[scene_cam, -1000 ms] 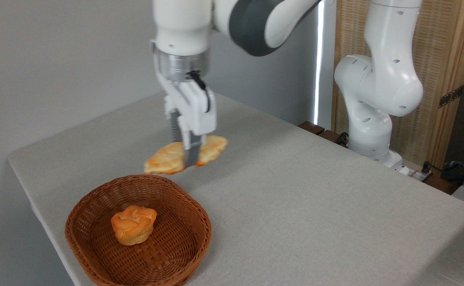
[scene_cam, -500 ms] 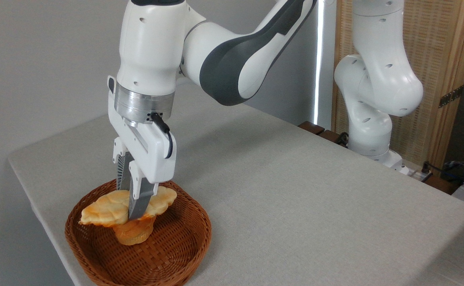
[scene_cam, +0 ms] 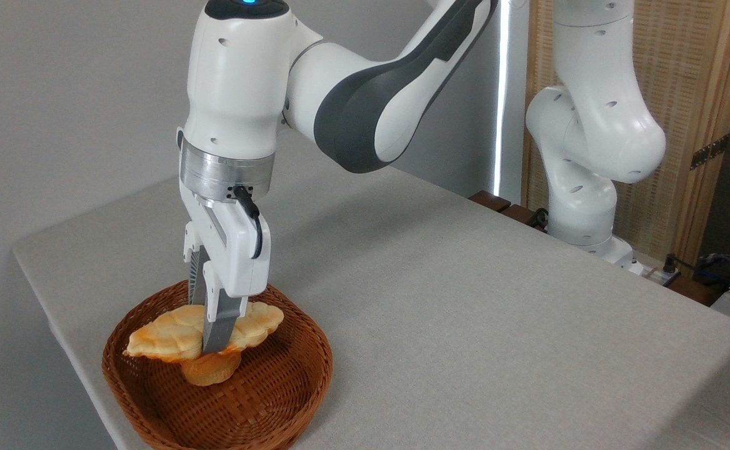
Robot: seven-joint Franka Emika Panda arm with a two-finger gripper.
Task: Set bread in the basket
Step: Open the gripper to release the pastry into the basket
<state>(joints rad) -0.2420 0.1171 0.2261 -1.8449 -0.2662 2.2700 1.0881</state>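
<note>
The gripper (scene_cam: pixel 209 340) pinches the bread (scene_cam: pixel 171 326) at its middle, fingers closed on it, holding it low inside the basket (scene_cam: pixel 302 375) over a small round bun (scene_cam: pixel 205 370), seemingly touching it. Judged from this, only the release and retreat remain. The loaf is flat, leaf-shaped and lobed, cream with toasted edges; the basket is brown woven wicker with a braided rim, on a grey cloth-covered table (scene_cam: pixel 465 325).

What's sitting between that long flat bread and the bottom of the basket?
A small orange bun sits under the bread, above the basket floor, in the fixed camera view.
</note>
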